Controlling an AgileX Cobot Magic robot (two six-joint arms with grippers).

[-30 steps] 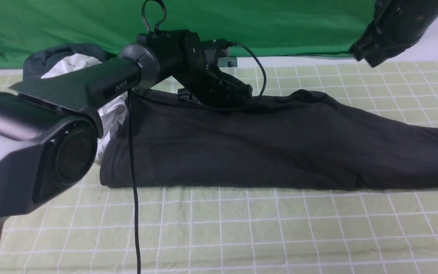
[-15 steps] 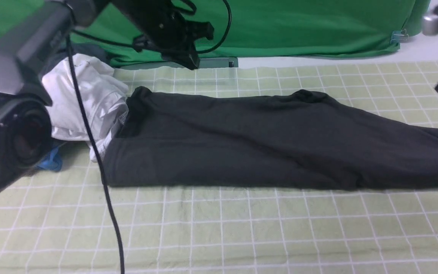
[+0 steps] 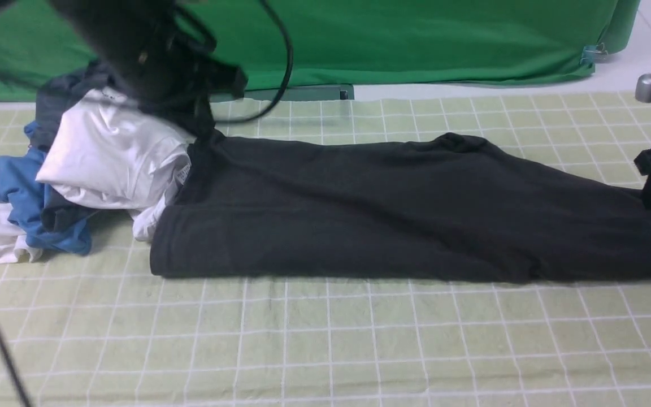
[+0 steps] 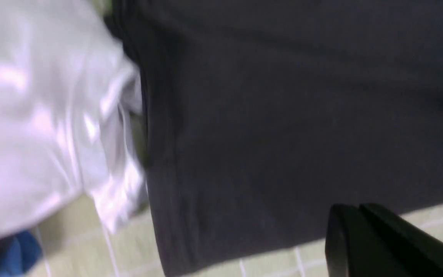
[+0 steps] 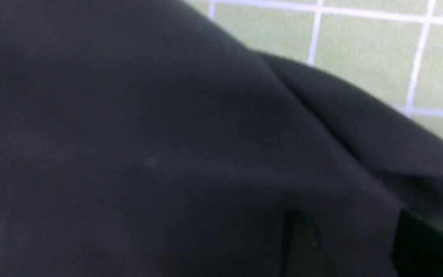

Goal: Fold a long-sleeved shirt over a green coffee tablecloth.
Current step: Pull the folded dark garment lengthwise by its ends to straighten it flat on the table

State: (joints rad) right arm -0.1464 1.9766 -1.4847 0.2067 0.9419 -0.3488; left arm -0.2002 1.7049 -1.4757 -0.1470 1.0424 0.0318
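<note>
- A heap of clothes sits at the far left of the green coffee tablecloth (image 3: 325,339). It has a blue garment (image 3: 14,186) low down, a white garment (image 3: 111,152) on top and a dark grey garment (image 3: 63,93) behind.
- The left gripper (image 4: 349,211) hangs over that heap and is blurred in the front view. Its wrist view shows the 2 fingers pressed together, gripping nothing.
- The long-sleeved shirt (image 3: 387,209) lies as 1 long black band across the middle of the tablecloth. Its left end touches the white garment and its right end runs out past the right edge.
- A deep green backdrop (image 3: 416,39) hangs behind the tablecloth.
- The right gripper (image 5: 346,219) is at the shirt's right end, with its 2 fingers spread apart over the black fabric. I cannot tell whether they touch it.
</note>
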